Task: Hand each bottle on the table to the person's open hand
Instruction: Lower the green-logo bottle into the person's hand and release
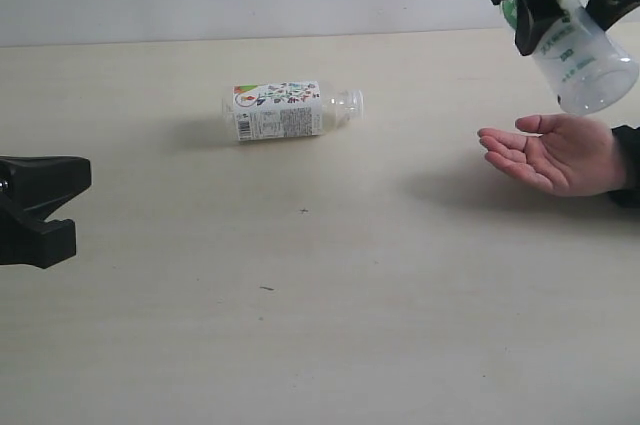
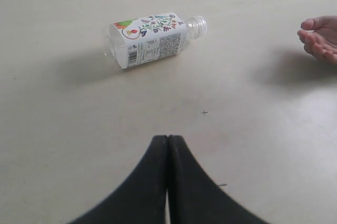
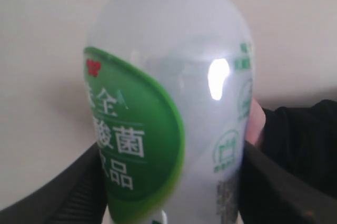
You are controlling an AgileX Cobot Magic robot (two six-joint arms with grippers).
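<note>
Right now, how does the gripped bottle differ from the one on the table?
The green-label bottle is gripped by the right gripper, tilted above the open hand; the floral-label bottle lies on its side on the table, untouched. The green-label bottle's label is white and green; the floral-label bottle's is multicoloured. Both are plastic.

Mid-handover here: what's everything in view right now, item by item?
floral-label bottle: one, clear with a white label, lying on its side on the table, left of centre, neck toward the hand
green-label bottle: one, milky with a white-green label, in the air above the open hand
table: one, pale beige, a few dark specks
person's hand: one, palm up and open, right side, dark sleeve
left pincer: black, shut, empty, halfway up the left edge
right pincer: black, gripping the green-label bottle, top right
</note>
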